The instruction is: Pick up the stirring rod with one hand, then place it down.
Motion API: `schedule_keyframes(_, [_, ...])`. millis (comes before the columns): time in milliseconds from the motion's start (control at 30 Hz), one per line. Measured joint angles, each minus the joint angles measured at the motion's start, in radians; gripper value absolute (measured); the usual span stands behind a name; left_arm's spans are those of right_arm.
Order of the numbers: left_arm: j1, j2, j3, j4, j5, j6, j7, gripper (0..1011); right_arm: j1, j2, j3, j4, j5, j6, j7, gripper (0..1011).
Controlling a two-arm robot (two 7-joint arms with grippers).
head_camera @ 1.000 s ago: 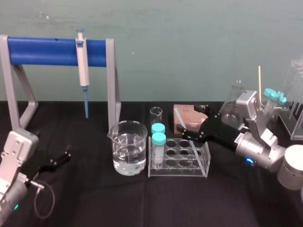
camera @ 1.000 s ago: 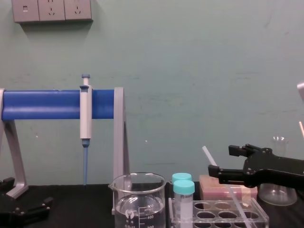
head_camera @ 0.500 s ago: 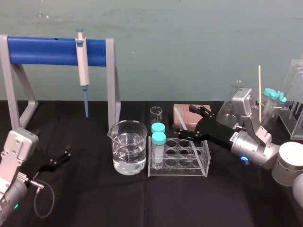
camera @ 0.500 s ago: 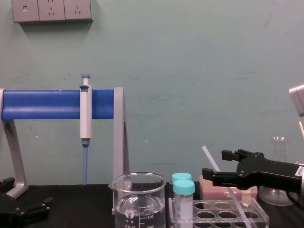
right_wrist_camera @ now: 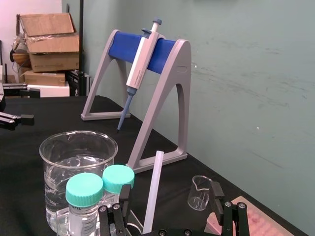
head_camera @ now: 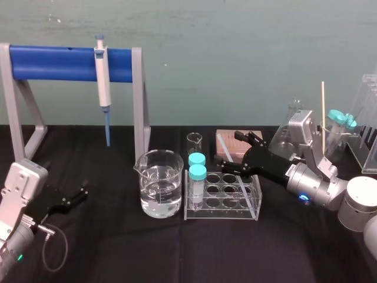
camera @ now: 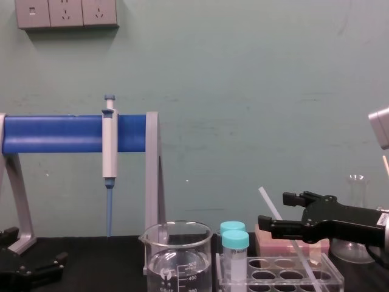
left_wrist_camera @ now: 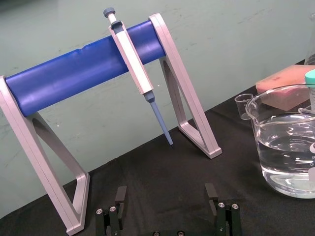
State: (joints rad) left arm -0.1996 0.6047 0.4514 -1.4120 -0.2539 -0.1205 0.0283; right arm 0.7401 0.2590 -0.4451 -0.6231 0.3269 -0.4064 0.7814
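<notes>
The stirring rod [head_camera: 223,145], thin and translucent white, leans tilted in the clear tube rack [head_camera: 222,207], its top toward the back wall. My right gripper [head_camera: 235,154] reaches in from the right and stands open, one finger on each side of the rod's upper part, neither touching it. In the right wrist view the rod [right_wrist_camera: 154,187] rises between the spread fingers of the right gripper [right_wrist_camera: 170,191]. From the chest, the rod [camera: 265,196] slants up just left of the right gripper [camera: 275,210]. My left gripper [head_camera: 73,197] rests open at the table's left.
A beaker of water [head_camera: 159,183] stands left of the rack, which holds two teal-capped tubes [head_camera: 197,177]. Behind it are a small glass cylinder [head_camera: 194,141] and a pink box [head_camera: 232,144]. A pipette [head_camera: 103,82] hangs on the blue stand [head_camera: 59,63]. Flask [head_camera: 291,127] and glassware crowd the right.
Over the last second my right gripper has slid only slightly left, and its open fingers still straddle the rod. In the last half second it has hardly moved. The left arm is still.
</notes>
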Motion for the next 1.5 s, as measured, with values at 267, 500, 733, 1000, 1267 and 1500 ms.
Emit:
schedule_keyframes(267, [0.000, 0.000, 0.000, 0.000, 0.000, 0.000, 0.000, 1000, 0.000, 0.001, -0.001, -0.001, 0.001, 0.000, 0.000, 1000])
schedule_keyframes(500, [0.000, 0.000, 0.000, 0.000, 0.000, 0.000, 0.000, 1000, -0.001, 0.001, -0.001, -0.001, 0.001, 0.000, 0.000, 840])
schedule_keyframes(733, [0.000, 0.000, 0.000, 0.000, 0.000, 0.000, 0.000, 1000, -0.001, 0.001, -0.001, -0.001, 0.001, 0.000, 0.000, 656])
schedule_keyframes(1000, [0.000, 0.000, 0.000, 0.000, 0.000, 0.000, 0.000, 1000, -0.001, 0.001, -0.001, -0.001, 0.001, 0.000, -0.001, 390])
schedule_keyframes(1267, [0.000, 0.000, 0.000, 0.000, 0.000, 0.000, 0.000, 1000, -0.001, 0.001, -0.001, -0.001, 0.001, 0.000, -0.001, 137])
schedule_keyframes(1500, [0.000, 0.000, 0.000, 0.000, 0.000, 0.000, 0.000, 1000, -0.001, 0.001, -0.001, -0.001, 0.001, 0.000, -0.001, 78])
